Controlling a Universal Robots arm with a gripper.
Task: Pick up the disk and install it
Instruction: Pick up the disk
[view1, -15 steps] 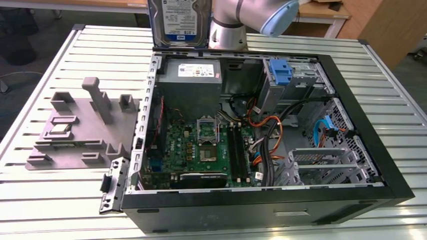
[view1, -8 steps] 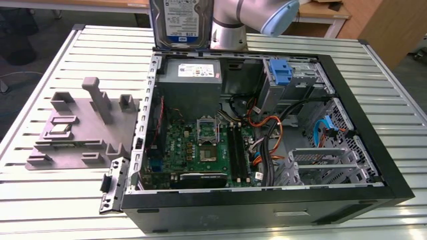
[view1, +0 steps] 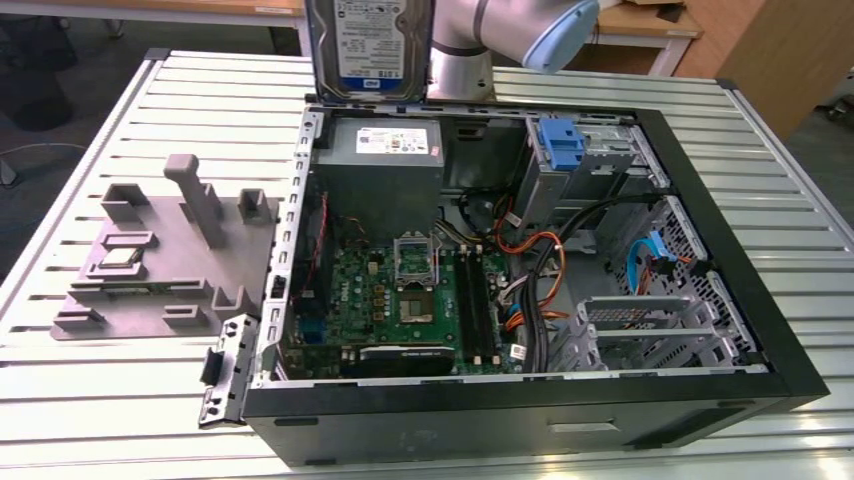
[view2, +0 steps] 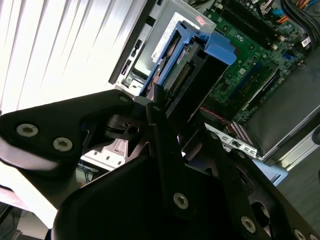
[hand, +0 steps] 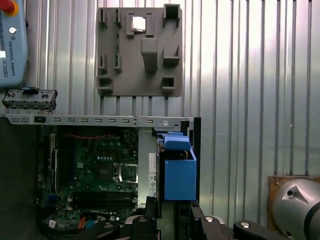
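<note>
My gripper (view2: 167, 107) is clenched on the disk (view1: 370, 45), upright above one edge of the open computer case (view1: 745, 295); I judge a firm, square hold matters most.

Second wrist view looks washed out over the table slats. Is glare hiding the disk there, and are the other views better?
Second wrist view: the table is blown out white, yet the disk reads clearly; the gripper holding it is near-black. First wrist view: even light, faint streaks on the slats. Exterior view: evenly lit, disk cut off by the frame edge.
</note>
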